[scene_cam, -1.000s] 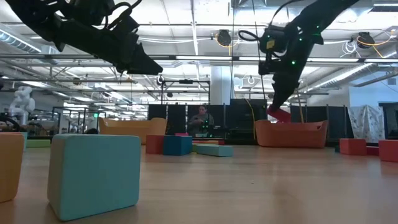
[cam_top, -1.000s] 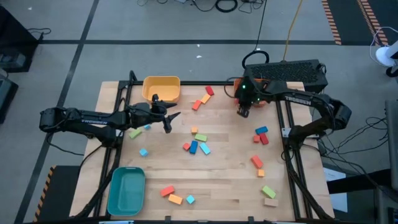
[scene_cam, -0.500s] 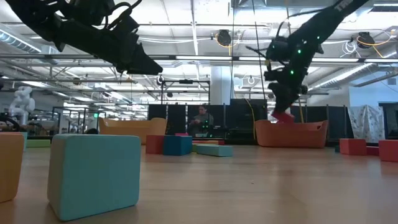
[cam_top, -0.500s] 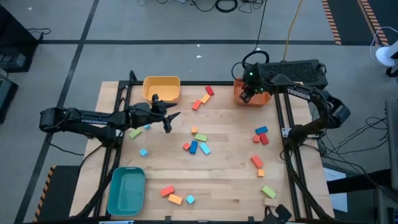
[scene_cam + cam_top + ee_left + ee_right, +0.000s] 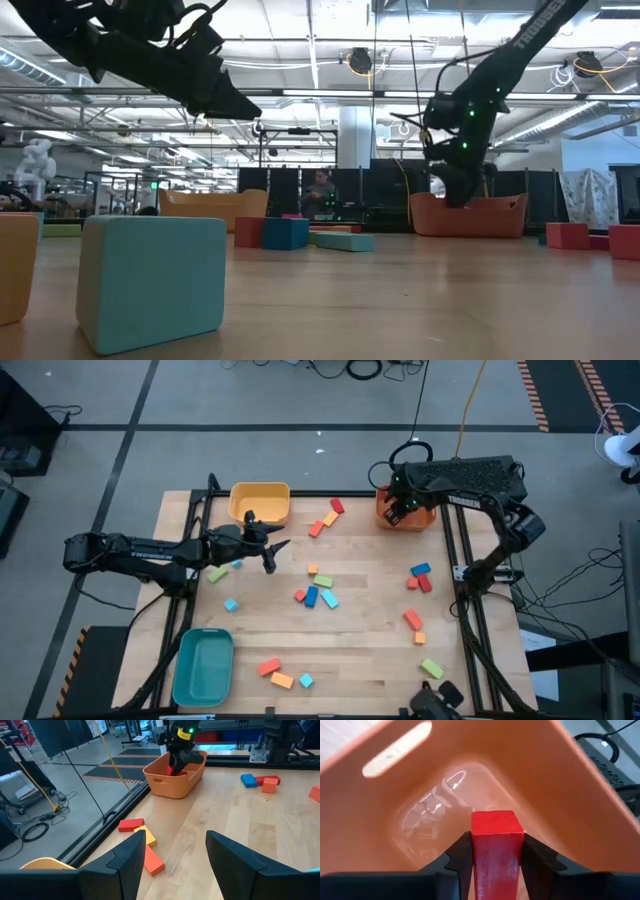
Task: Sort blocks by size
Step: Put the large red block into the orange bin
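Glossy orange bin point(image 5: 560, 810) surrounds the right claw point(image 5: 497, 857), clamped on a smooth square-ended red block point(image 5: 496, 850).

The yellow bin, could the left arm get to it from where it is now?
Probably yes. The left gripper, fingers open and empty, hovers just in front of the yellow bin, with nothing between them.

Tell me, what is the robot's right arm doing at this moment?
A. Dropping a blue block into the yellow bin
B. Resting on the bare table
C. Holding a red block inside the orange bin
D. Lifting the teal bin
C: the right gripper clamps a red block between its fingers, down inside the orange bin.
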Motion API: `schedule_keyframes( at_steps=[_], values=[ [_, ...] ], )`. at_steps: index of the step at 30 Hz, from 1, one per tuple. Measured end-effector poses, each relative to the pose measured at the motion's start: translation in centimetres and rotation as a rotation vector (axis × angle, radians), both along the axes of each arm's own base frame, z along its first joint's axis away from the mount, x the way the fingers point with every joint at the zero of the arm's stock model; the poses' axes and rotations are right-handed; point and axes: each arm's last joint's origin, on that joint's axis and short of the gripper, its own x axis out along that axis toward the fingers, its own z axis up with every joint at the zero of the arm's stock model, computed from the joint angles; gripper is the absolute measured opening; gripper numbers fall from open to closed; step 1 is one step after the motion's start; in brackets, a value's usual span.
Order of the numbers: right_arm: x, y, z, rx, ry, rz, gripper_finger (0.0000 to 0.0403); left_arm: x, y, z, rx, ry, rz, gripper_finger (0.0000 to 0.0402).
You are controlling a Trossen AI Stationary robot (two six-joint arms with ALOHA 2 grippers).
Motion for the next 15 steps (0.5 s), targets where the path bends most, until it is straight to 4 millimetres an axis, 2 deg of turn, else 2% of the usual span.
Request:
schedule_keyframes(
  at_steps=[8, 15],
  values=[
    [0.3, -0.3, -1.7, 0.038, 0.04, 0.022, 0.0158, 0.0, 0.1, 0.0, 0.003, 0.0, 0.008, 0.021],
    [0.4, -0.5, -2.1, 0.032, 0.078, 0.091, 0.0161, 0.0, 0.2, 0.0, 0.003, 0.0, 0.01, 0.021]
  ],
)
